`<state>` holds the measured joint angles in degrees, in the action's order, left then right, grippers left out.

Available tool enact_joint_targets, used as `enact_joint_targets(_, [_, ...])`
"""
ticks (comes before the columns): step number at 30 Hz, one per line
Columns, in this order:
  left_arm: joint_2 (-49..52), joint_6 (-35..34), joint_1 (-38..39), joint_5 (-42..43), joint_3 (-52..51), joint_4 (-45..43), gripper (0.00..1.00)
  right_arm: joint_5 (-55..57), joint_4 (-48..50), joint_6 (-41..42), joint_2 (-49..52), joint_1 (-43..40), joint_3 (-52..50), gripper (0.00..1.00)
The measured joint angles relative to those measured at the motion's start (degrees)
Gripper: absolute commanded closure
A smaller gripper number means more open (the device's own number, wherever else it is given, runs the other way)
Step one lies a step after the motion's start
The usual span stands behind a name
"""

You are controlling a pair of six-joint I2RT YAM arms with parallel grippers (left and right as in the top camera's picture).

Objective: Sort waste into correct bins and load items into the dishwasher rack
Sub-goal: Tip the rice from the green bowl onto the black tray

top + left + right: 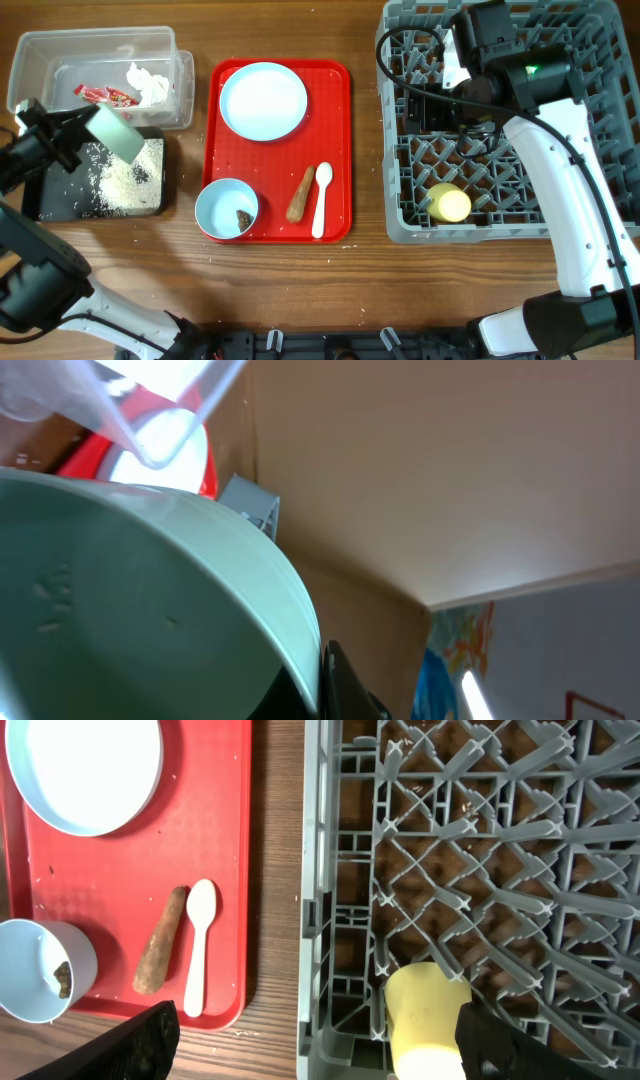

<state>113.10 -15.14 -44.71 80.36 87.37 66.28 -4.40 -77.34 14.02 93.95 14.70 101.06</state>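
Observation:
My left gripper is shut on a small pale bowl, held tilted over the black tray, where white rice grains lie. In the left wrist view the bowl fills the lower left of the frame, with one finger against its rim. The clear tub holds the red wrapper and white tissue. My right gripper is open and empty above the grey rack, where the yellow cup lies.
The red serving tray carries the pale blue plate, a second bowl with a brown scrap, the carrot-like stick and the white spoon. Bare wood lies between tray and rack.

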Motion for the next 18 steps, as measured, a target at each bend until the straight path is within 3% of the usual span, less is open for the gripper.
enact_joint_targets(9, [0.0,-0.6,-3.6,-9.4,0.0,-0.7,0.96,0.0,-1.2,0.3,0.0,0.0,0.0,0.10])
enact_joint_targets(14, [0.0,3.5,-3.6,0.5,0.1,6.4,0.96,0.0,-1.3,0.3,0.0,0.0,0.0,0.10])
enact_joint_targets(18, [0.1,8.9,-3.7,6.0,0.1,4.5,0.96,0.0,-1.2,0.3,0.0,0.0,0.0,0.10])
